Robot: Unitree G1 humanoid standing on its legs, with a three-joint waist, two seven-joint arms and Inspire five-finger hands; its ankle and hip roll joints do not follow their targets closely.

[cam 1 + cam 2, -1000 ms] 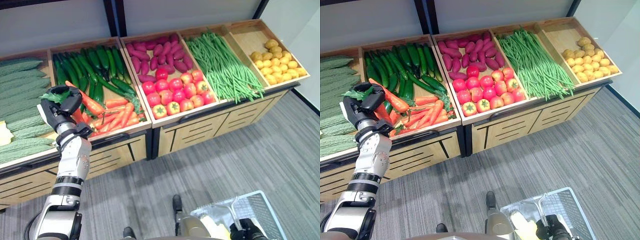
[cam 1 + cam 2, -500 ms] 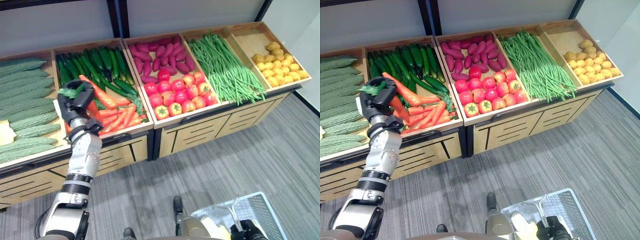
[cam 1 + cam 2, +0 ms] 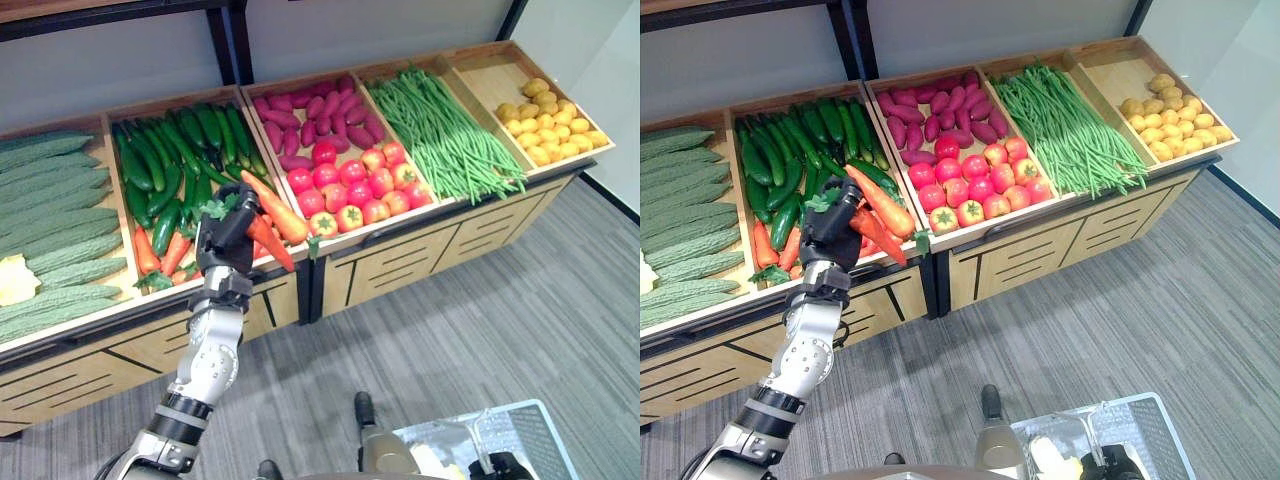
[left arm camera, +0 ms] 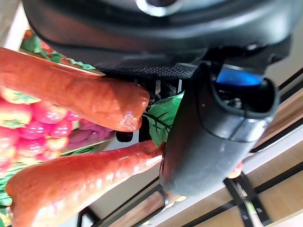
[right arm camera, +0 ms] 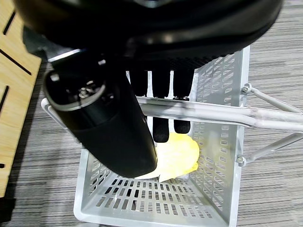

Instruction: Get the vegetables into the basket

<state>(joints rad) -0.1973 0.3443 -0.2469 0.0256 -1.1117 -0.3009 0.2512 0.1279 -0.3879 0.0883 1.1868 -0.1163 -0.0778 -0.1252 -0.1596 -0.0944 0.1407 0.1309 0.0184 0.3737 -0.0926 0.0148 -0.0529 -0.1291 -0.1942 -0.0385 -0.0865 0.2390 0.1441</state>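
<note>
My left hand point(image 3: 225, 232) is shut on two orange carrots point(image 3: 268, 215) with green tops, held in the air over the front edge of the wooden stand, between the cucumber bin and the tomato bin. Seen from the left wrist, both carrots point(image 4: 80, 94) stick out to the left of the thumb point(image 4: 213, 137). My right hand point(image 5: 104, 118) is curled round the handle point(image 5: 213, 113) of the light grey plastic basket point(image 5: 222, 189), which hangs low over the floor at the lower right point(image 3: 520, 432). A yellow vegetable point(image 5: 177, 153) lies inside it.
The stand holds bitter gourds point(image 3: 50, 210), cucumbers point(image 3: 170, 150), loose carrots point(image 3: 165, 255), purple sweet potatoes point(image 3: 320, 105), tomatoes point(image 3: 355, 185), green beans point(image 3: 440, 130) and yellow potatoes point(image 3: 555, 120). Grey carpet point(image 3: 450, 330) lies between stand and basket.
My left hand has lifted the carrots out of the carrot bin and carried them right, to the stand's front edge. The right hand still holds the basket handle.
</note>
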